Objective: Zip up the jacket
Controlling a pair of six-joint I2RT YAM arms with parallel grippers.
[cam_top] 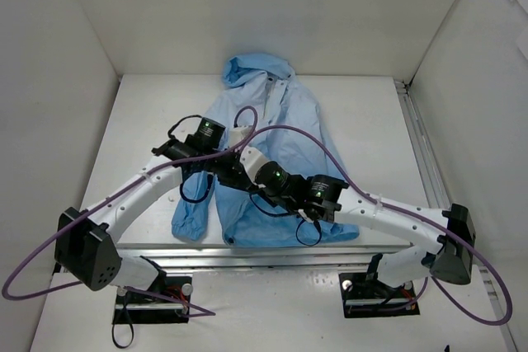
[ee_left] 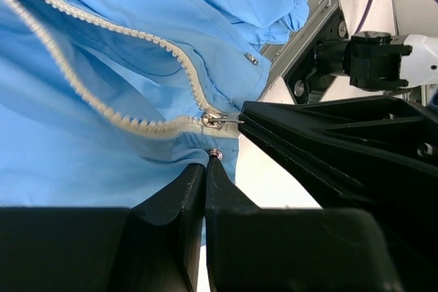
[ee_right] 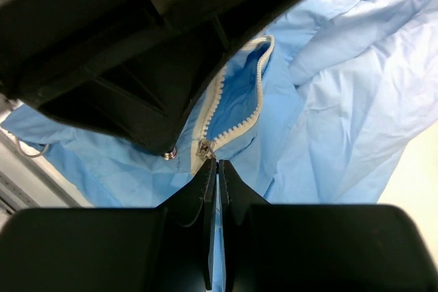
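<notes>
So the light-blue thin hooded jacket (cam_top: pixel 276 133) lies flat on the white tabletop (cam_top: pixel 371 121), hood far. The left gripper (ee_left: pixel 206 163) is clamped on the hem, just beside the small metal zipper slider (ee_left: pixel 213 120). The right gripper (ee_right: pixel 215 163) looks to be pinching its pull tab. Unzipped teeth run off toward the hood.

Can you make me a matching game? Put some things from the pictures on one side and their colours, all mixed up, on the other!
Things:
1. jacket
2. zipper teeth
3. slider
4. cable

Colours:
A. silver
B. purple
C. light blue
D. white

Right pairs: 1-C, 2-D, 3-A, 4-B.
</notes>
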